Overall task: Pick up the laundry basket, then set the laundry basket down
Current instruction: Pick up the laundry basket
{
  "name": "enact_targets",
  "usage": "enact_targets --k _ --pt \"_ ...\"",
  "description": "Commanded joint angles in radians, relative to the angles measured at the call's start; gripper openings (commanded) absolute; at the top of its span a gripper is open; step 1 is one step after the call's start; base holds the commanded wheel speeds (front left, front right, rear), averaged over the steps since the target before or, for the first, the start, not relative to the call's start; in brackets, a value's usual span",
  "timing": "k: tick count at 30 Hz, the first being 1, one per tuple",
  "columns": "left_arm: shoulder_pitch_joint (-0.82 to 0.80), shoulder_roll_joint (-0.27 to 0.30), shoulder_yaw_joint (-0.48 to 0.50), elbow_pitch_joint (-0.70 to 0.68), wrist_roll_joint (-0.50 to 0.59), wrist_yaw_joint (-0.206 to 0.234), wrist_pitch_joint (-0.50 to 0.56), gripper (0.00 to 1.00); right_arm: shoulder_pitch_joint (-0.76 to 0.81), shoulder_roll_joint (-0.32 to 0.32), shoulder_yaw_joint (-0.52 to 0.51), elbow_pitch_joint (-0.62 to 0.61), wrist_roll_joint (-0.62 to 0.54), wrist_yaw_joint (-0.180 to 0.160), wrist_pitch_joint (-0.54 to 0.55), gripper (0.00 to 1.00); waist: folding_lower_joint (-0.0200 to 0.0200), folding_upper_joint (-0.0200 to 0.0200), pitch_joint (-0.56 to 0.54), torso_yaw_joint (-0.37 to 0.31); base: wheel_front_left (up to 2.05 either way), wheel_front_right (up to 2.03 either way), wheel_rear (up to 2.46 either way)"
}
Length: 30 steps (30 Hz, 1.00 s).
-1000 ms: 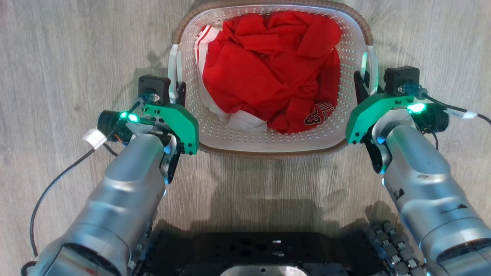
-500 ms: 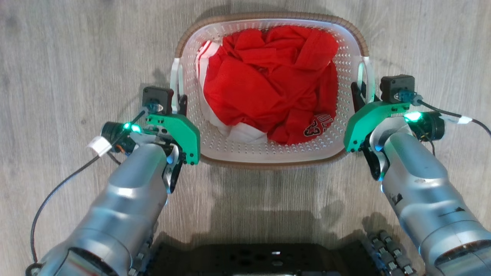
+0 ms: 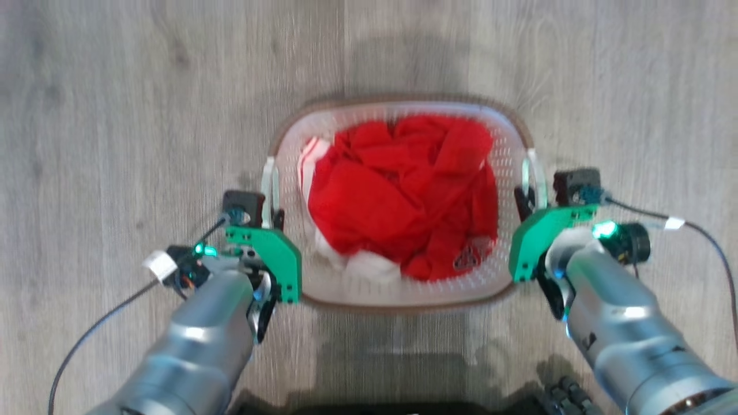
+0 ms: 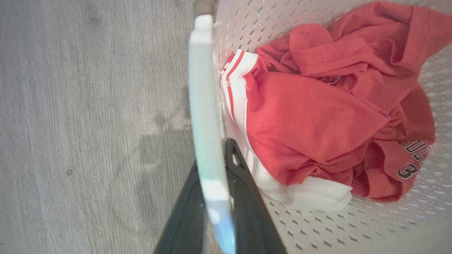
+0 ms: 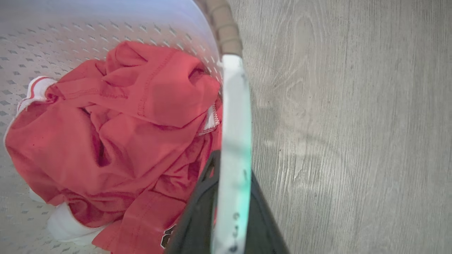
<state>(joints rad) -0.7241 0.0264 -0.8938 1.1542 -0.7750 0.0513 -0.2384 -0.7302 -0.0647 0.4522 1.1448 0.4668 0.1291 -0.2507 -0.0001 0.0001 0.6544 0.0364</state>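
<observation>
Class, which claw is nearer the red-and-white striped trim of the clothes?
Left. The left claw grips the handle right beside the striped trim; the right claw grips the opposite handle, across the basket.

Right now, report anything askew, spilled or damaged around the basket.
Nothing stands out. The laundry basket looks intact and the red clothes lie wholly inside it. The left gripper clamps the left handle, the right gripper the right handle.

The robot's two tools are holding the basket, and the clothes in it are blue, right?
No. The clothes in the laundry basket are red with a bit of white, not blue, as the head view shows. The left tool and right tool are indeed holding the basket.
</observation>
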Motion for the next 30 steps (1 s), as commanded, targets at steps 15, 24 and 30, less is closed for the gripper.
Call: enact_targets --k 15,24,30 --pt "0.151 0.024 -0.089 0.021 -0.115 0.025 0.095 0.00 0.136 0.015 0.212 0.034 0.177 0.002 0.074 0.00 0.0001 -0.0001 -0.290 -0.028 0.00 0.00 0.00" --pt "0.217 0.024 -0.132 0.034 -0.156 0.011 0.124 0.00 0.203 0.015 0.306 0.027 0.257 0.002 0.141 0.00 0.0001 -0.0001 -0.446 -0.030 0.00 0.00 0.00" --pt "0.244 0.024 -0.152 0.062 -0.176 -0.010 0.121 0.00 0.237 0.015 0.357 0.028 0.306 0.002 0.168 0.00 0.0001 -0.0001 -0.534 -0.036 0.00 0.00 0.00"
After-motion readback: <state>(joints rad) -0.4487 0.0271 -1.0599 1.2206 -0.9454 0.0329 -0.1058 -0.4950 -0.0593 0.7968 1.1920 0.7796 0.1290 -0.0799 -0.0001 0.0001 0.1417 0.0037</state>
